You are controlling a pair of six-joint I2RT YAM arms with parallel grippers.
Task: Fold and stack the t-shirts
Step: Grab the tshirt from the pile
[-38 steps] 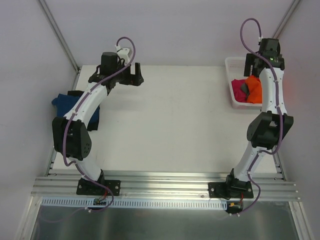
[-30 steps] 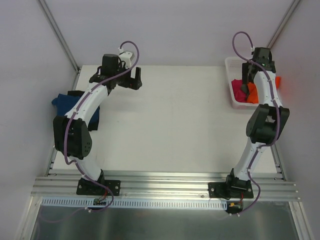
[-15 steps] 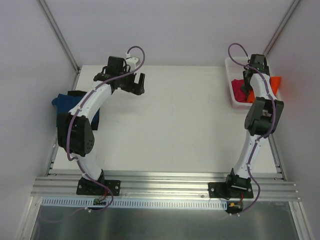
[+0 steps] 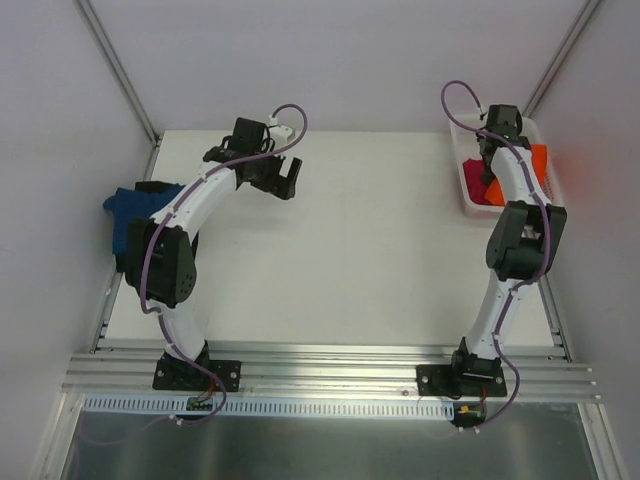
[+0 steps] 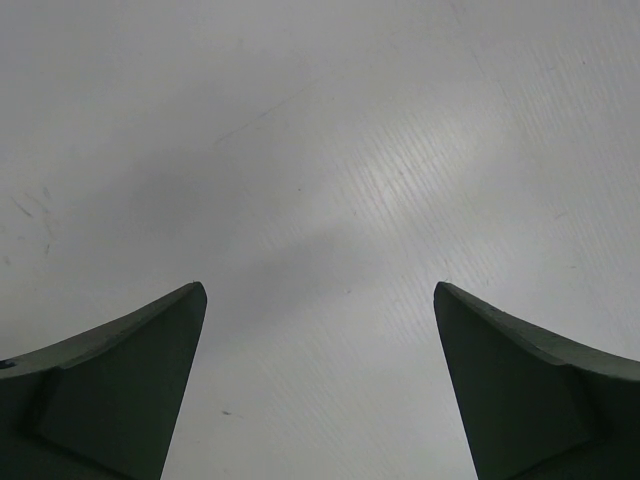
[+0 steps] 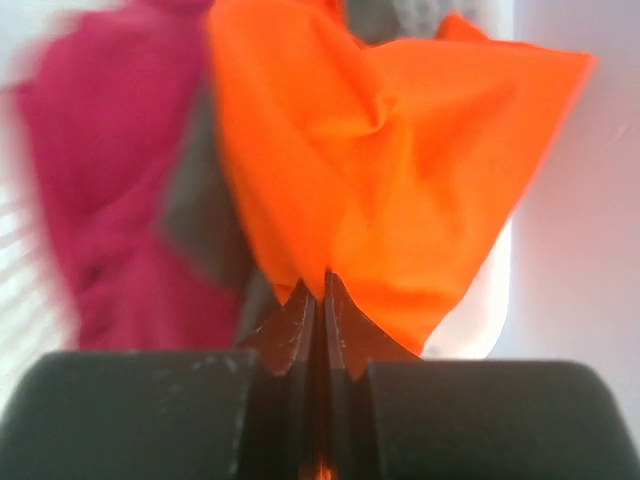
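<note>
Right pincer (image 6: 320,300) clenched on a fold of the orange t-shirt (image 6: 400,170), cloth bunched just ahead of its tips; magenta t-shirt (image 6: 100,200) to its left (all inside the white basket (image 4: 462,188)). Left pincer (image 5: 318,290) released, jaws wide, over the surface (image 5: 300,150); blue t-shirt (image 4: 122,205) well apart, to its left.

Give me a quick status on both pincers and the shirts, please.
Right pincer shut on orange t-shirt at the basket. Left pincer open over the table. No obstruction seen.
</note>
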